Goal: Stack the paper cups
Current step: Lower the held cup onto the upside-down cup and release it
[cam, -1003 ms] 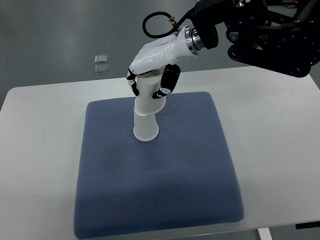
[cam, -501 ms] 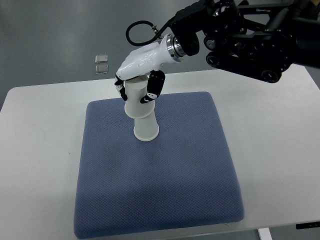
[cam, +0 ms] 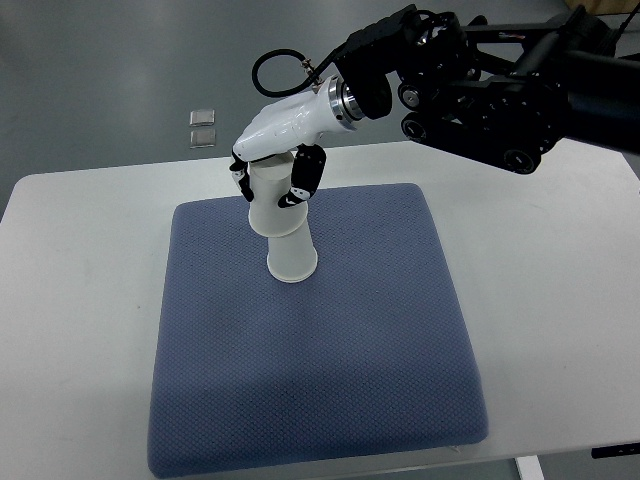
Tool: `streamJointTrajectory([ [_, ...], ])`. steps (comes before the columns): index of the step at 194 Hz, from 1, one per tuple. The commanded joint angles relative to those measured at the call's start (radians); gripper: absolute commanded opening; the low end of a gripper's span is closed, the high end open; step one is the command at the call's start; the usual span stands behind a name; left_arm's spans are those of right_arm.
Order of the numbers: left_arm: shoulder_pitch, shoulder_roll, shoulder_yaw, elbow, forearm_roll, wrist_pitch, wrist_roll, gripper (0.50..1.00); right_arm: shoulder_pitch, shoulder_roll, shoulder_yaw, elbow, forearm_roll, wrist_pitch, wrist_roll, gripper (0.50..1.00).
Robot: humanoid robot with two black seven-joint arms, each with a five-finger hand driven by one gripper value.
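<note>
A white desk point(cam: 560, 300) is being covered over most of its middle by a blue-grey cushioned pad point(cam: 310, 370). Toward the pad's far edge, two white paper cups are being kept mouth-down, one over the other: the lower cup point(cam: 292, 258) is resting with its rim on the pad, and the upper cup point(cam: 272, 200) is being held tilted over its base, partly slid down onto it. The upper cup is being gripped by the right hand point(cam: 275, 160), whose arm is reaching in from the far right corner; its white palm is lying over the cup's top, and the dark-tipped fingers point(cam: 304, 180) are being curled down both sides of the cup wall. Beyond the desk's far left edge, two small pale square objects point(cam: 203, 127) are lying on the grey floor.
</note>
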Motion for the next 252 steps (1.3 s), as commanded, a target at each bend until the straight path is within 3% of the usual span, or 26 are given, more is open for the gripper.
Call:
streamJointTrajectory([
  [1,0.000,0.000,0.000,0.000,0.000,0.000,0.000,1.000,-0.002,0.004,-0.001,-0.001,0.002,0.001,0.000,0.635],
  [104,0.000,0.000,0.000,0.000,0.000,0.000,0.000,1.000,-0.025,0.037,0.000,-0.056,-0.003,-0.002,0.002,0.639],
  [136,0.000,0.000,0.000,0.000,0.000,0.000,0.000,1.000,-0.039,0.045,-0.001,-0.056,-0.003,-0.003,0.002,0.668],
  [252,0.000,0.000,0.000,0.000,0.000,0.000,0.000,1.000,-0.079,0.057,-0.004,-0.076,-0.010,-0.020,0.000,0.686],
])
